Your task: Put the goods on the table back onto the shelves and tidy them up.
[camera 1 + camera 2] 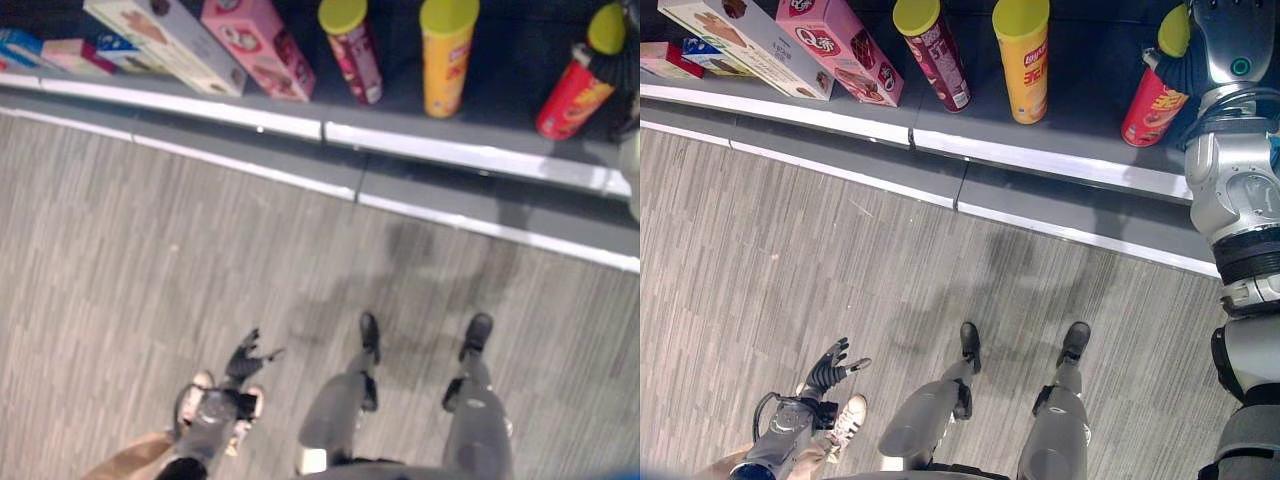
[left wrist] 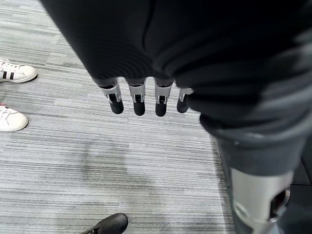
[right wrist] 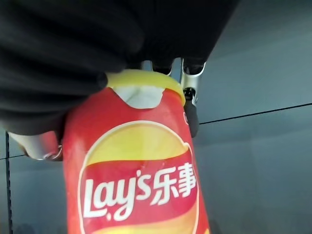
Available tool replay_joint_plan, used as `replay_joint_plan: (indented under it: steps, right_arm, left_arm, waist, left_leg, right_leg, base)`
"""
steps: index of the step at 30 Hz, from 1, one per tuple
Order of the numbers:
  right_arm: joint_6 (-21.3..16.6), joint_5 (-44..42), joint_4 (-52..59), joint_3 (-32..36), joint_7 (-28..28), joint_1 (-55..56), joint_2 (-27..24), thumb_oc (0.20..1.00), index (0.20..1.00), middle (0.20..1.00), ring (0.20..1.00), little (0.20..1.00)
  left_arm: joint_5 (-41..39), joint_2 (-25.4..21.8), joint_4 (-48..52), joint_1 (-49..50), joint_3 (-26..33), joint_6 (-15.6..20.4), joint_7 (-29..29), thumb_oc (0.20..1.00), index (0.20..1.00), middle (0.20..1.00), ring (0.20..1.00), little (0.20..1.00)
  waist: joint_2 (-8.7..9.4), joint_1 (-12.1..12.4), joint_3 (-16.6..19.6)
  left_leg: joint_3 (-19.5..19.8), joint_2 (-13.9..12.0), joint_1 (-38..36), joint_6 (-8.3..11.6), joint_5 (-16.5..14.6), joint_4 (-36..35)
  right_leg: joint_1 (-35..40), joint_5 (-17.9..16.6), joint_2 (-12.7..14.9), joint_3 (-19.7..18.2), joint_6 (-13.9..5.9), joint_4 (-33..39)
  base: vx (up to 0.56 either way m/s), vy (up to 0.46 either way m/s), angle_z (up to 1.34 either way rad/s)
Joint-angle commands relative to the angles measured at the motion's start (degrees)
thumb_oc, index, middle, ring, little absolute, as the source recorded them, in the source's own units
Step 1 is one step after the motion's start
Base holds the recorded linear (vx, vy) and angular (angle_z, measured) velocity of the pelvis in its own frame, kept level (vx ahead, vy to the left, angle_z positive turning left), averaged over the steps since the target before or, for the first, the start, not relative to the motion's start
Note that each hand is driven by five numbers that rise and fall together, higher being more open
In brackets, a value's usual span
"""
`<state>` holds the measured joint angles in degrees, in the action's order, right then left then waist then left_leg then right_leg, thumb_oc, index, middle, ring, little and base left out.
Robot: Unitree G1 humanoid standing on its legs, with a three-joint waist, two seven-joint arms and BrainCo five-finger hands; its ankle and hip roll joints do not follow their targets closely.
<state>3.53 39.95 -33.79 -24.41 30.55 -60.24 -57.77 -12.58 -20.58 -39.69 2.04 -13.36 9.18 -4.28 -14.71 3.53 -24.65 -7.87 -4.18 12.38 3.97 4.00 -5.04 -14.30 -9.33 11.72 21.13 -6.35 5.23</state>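
Now red can point(image 1: 1152, 105) tilted, right hand point(image 1: 1232, 40) gripping

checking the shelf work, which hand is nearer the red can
Right. The right hand is closed round the red can on the shelf; the left hand hangs low over the floor, far from it.

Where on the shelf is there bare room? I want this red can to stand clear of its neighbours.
Bare shelf lies between the yellow can and the red can held in the right hand. The narrower gap between yellow and maroon can is tight. Left, the boxes crowd together.
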Motion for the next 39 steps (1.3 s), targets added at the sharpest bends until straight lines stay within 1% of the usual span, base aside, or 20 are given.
replay_joint_plan:
  steps: [1, 3, 4, 5, 6, 8, 11, 20, 23, 27, 28, 29, 30, 31, 32, 33, 35, 36, 37, 39]
  right_arm:
    - [1.1, 1.0, -1.0, -4.9, 2.6, -8.8, -5.0, 0.200, 0.200, 0.200, 0.200, 0.200]
    - [1.2, 1.0, -0.9, -4.9, 2.6, -8.7, -5.1, 0.200, 0.200, 0.200, 0.200, 0.200]
    - [1.2, 0.8, -0.8, -4.6, 2.6, -8.6, -4.9, 0.297, 0.297, 0.297, 0.297, 0.297]
    - [1.2, 0.7, -0.8, -4.4, 2.7, -8.4, -4.9, 0.655, 0.655, 0.655, 0.655, 0.655]
    - [1.0, 1.3, 0.5, -4.3, 3.2, -7.0, -3.6, 1.000, 1.000, 1.000, 1.000, 1.000]
    - [1.5, 0.3, -0.1, -4.2, 2.2, -8.5, -3.7, 1.000, 1.000, 1.000, 1.000, 1.000]
    - [2.3, 0.1, -1.3, -4.0, 1.8, -8.5, -3.7, 1.000, 1.000, 1.000, 1.000, 1.000]
    - [2.0, -1.0, 0.2, -2.4, 1.7, -6.1, -3.3, 1.000, 1.000, 1.000, 1.000, 1.000]
    - [1.5, -1.9, 2.1, -0.3, 2.0, -3.4, -3.0, 1.000, 1.000, 1.000, 1.000, 1.000]
    - [-0.3, -4.1, 11.9, 6.7, 2.2, 5.4, -1.4, 1.000, 1.000, 1.000, 1.000, 1.000]
    - [-0.3, -4.0, 12.4, 7.4, 2.0, 6.2, -1.4, 1.000, 1.000, 1.000, 1.000, 1.000]
    - [-2.0, -6.4, 18.4, 11.5, 1.1, 12.6, 0.4, 1.000, 1.000, 1.000, 1.000, 1.000]
    - [-1.9, -6.2, 19.1, 12.6, 0.8, 13.7, 0.5, 1.000, 1.000, 1.000, 1.000, 1.000]
    - [-4.9, -10.7, 26.5, 16.8, -2.1, 21.7, 3.2, 1.000, 1.000, 1.000, 1.000, 1.000]
    - [-6.6, -12.9, 30.5, 19.6, -3.3, 26.2, 4.8, 1.000, 1.000, 1.000, 1.000, 1.000]
    - [-6.5, -12.9, 31.2, 20.4, -3.6, 27.2, 5.0, 1.000, 1.000, 1.000, 1.000, 1.000]
    - [-10.4, -20.8, 39.0, 24.6, -8.3, 36.6, 9.0, 1.000, 1.000, 1.000, 1.000, 1.000]
    - [-13.5, -28.2, 42.9, 27.3, -12.6, 43.5, 11.1, 1.000, 1.000, 1.000, 1.000, 1.000]
    - [-13.4, -28.2, 43.1, 27.5, -12.7, 43.7, 11.2, 1.000, 1.000, 1.000, 1.000, 1.000]
    - [-16.0, -37.4, 46.1, 30.3, -19.3, 50.2, 12.3, 1.000, 1.000, 1.000, 1.000, 1.000]
  left_arm:
    - [-2.0, -1.5, 0.4, -1.5, -3.1, 1.5, -1.1, 1.000, 1.000, 1.000, 1.000, 1.000]
    - [-1.8, -1.5, 0.5, -1.6, -3.3, 1.5, -1.1, 1.000, 1.000, 1.000, 1.000, 1.000]
    - [-1.7, -1.5, 0.6, -1.6, -3.4, 1.5, -1.1, 1.000, 1.000, 1.000, 1.000, 1.000]
    - [-1.7, -1.5, 0.6, -1.7, -3.5, 1.5, -1.1, 1.000, 1.000, 1.000, 1.000, 1.000]
    - [0.0, -1.7, -2.3, -3.6, -3.4, 1.5, -2.0, 1.000, 1.000, 1.000, 1.000, 1.000]
    - [0.5, -1.8, -7.7, -3.8, -2.4, 1.3, -0.9, 1.000, 1.000, 1.000, 1.000, 1.000]
    - [-0.6, -0.6, -10.5, -3.6, -2.1, 1.2, -1.3, 1.000, 1.000, 1.000, 1.000, 1.000]
    - [0.4, 0.1, -13.0, -5.3, -3.2, 0.8, -1.8, 1.000, 1.000, 1.000, 1.000, 1.000]
    - [1.1, 0.3, -13.4, -5.7, -3.6, 0.5, -1.5, 1.000, 1.000, 1.000, 1.000, 1.000]
    - [2.4, 1.2, -14.4, -6.2, -3.0, -0.6, -1.3, 1.000, 1.000, 1.000, 1.000, 1.000]
    - [2.4, 1.0, -14.4, -6.1, -3.1, -0.6, -1.3, 1.000, 1.000, 1.000, 1.000, 1.000]
    - [3.2, 1.6, -15.0, -6.2, -2.1, -1.2, -1.1, 1.000, 1.000, 1.000, 1.000, 1.000]
    - [3.2, 1.3, -15.0, -6.1, -2.3, -1.2, -1.0, 1.000, 1.000, 1.000, 1.000, 1.000]
    - [4.7, 1.6, -15.9, -6.2, -1.0, -1.8, -0.7, 1.000, 1.000, 1.000, 1.000, 1.000]
    - [5.6, 2.0, -16.5, -6.1, -0.6, -2.0, -0.5, 1.000, 1.000, 1.000, 1.000, 1.000]
    - [5.7, 1.8, -16.5, -6.0, -0.9, -2.0, -0.5, 1.000, 1.000, 1.000, 1.000, 1.000]
    - [6.9, 2.1, -17.1, -5.5, 0.4, -2.3, -0.2, 1.000, 1.000, 1.000, 1.000, 1.000]
    - [7.5, 2.2, -16.9, -5.6, 1.6, -2.4, -0.1, 1.000, 1.000, 1.000, 1.000, 1.000]
    - [7.5, 2.1, -16.9, -5.6, 1.5, -2.4, -0.1, 1.000, 1.000, 1.000, 1.000, 1.000]
    - [8.2, 1.8, -17.0, -5.3, 2.8, -2.5, 0.5, 1.000, 1.000, 1.000, 1.000, 1.000]
  waist:
    - [-0.21, 0.8, 0.8]
    - [-0.28, 0.8, 0.9]
    - [-0.31, 0.7, 0.9]
    - [-0.31, 0.7, 0.8]
    - [0.02, 0.2, 0.8]
    - [0.17, 0.7, 1.2]
    - [0.26, 0.9, 1.6]
    - [1.21, 0.5, 2.6]
    - [1.80, 0.1, 3.5]
    - [3.48, -1.5, 4.7]
    - [3.65, -1.3, 4.7]
    - [4.47, -2.6, 5.2]
    - [4.70, -2.3, 5.3]
    - [5.81, -3.7, 5.8]
    - [6.51, -4.3, 6.1]
    - [6.69, -4.1, 6.2]
    - [8.34, -5.5, 6.7]
    - [9.85, -7.2, 7.2]
    - [9.94, -7.1, 7.3]
    - [11.46, -8.9, 8.2]
  left_leg:
    - [-3.7, -3.1, -0.4, 5.59, 0.3, 0.0]
    - [-3.6, -3.1, -0.4, 5.61, 0.3, 0.0]
    - [-3.6, -3.0, -0.3, 5.59, 0.2, 0.0]
    - [-3.6, -3.0, -0.3, 5.56, 0.2, 0.0]
    - [-3.6, -3.0, -0.4, 5.59, 0.1, 0.0]
    - [-3.6, -2.8, -0.6, 5.57, 0.1, 0.0]
    - [-3.5, -2.6, -0.8, 5.52, 0.0, 0.0]
    - [-3.3, -2.3, -1.6, 5.35, -0.2, 0.0]
    - [-3.4, -2.3, -2.2, 5.30, -0.4, 0.0]
    - [-4.2, -2.0, -3.9, 4.73, -1.6, 0.0]
    - [-4.3, -2.0, -4.0, 4.72, -1.6, 0.0]
    - [-5.0, -1.9, -4.8, 4.33, -2.2, 0.0]
    - [-5.0, -1.9, -4.9, 4.31, -2.3, 0.0]
    - [-5.8, -1.7, -5.9, 3.90, -2.9, 0.0]
    - [-6.2, -1.6, -6.3, 3.71, -3.2, 0.0]
    - [-6.2, -1.5, -6.4, 3.69, -3.2, 0.0]
    - [-7.3, -1.3, -7.7, 3.12, -4.1, 0.0]
    - [-8.5, -1.0, -8.9, 2.46, -4.9, 0.0]
    - [-8.5, -1.0, -8.7, 2.41, -4.8, 0.0]
    - [-10.2, -0.6, -10.0, 1.76, -5.4, 0.0]
  right_leg:
    - [-4.2, 10.1, 3.5, -1.8, -4.32, -13.1]
    - [-4.0, 10.0, 3.6, -1.8, -4.32, -13.0]
    - [-3.9, 9.9, 3.6, -1.7, -4.37, -12.9]
    - [-3.9, 9.9, 3.6, -1.8, -4.37, -12.9]
    - [-3.9, 9.9, 3.6, -1.9, -4.40, -12.8]
    - [-3.6, 9.8, 3.7, -1.9, -4.52, -12.7]
    - [-3.0, 9.6, 3.7, -1.9, -4.56, -12.3]
    - [-0.9, 8.4, 3.6, -1.7, -4.77, -10.1]
    - [0.5, 7.8, 3.7, -1.4, -4.85, -8.7]
    - [2.8, 6.6, 3.4, -2.0, -5.15, -6.0]
    - [2.9, 6.6, 3.4, -2.0, -5.17, -5.9]
    - [3.6, 6.1, 3.4, -2.4, -5.34, -5.2]
    - [3.8, 6.1, 3.4, -2.3, -5.37, -5.1]
    - [4.4, 5.7, 3.1, -3.1, -5.48, -4.5]
    - [4.6, 5.5, 3.1, -3.3, -5.55, -4.4]
    - [4.7, 5.5, 3.1, -3.3, -5.58, -4.3]
    - [5.3, 5.2, 3.1, -4.3, -5.87, -4.0]
    - [5.2, 4.8, 2.9, -5.8, -6.25, -4.1]
    - [5.0, 4.6, 2.9, -5.8, -6.21, -4.0]
    - [5.1, 3.9, 2.6, -7.5, -6.72, -3.8]
  base:
    - [0.00, 0.000, 0.00]
    - [0.00, 0.000, 0.00]
    - [0.00, 0.000, 0.00]
    - [0.00, 0.000, 0.00]
    - [0.00, 0.000, 0.00]
    - [0.00, 0.015, 0.01]
    - [0.00, 0.000, 0.00]
    - [0.00, 0.021, 0.03]
    - [0.04, 0.044, 0.05]
    - [0.06, 0.068, 0.03]
    - [0.08, 0.081, -0.03]
    - [0.06, 0.054, -0.07]
    - [0.12, 0.108, -0.06]
    - [0.09, 0.083, -0.05]
    - [0.09, 0.083, -0.10]
    - [0.07, 0.062, -0.21]
    - [0.09, 0.103, -0.27]
    - [0.07, 0.112, -0.28]
    - [0.09, 0.133, -0.41]
    - [0.09, 0.103, -0.57]
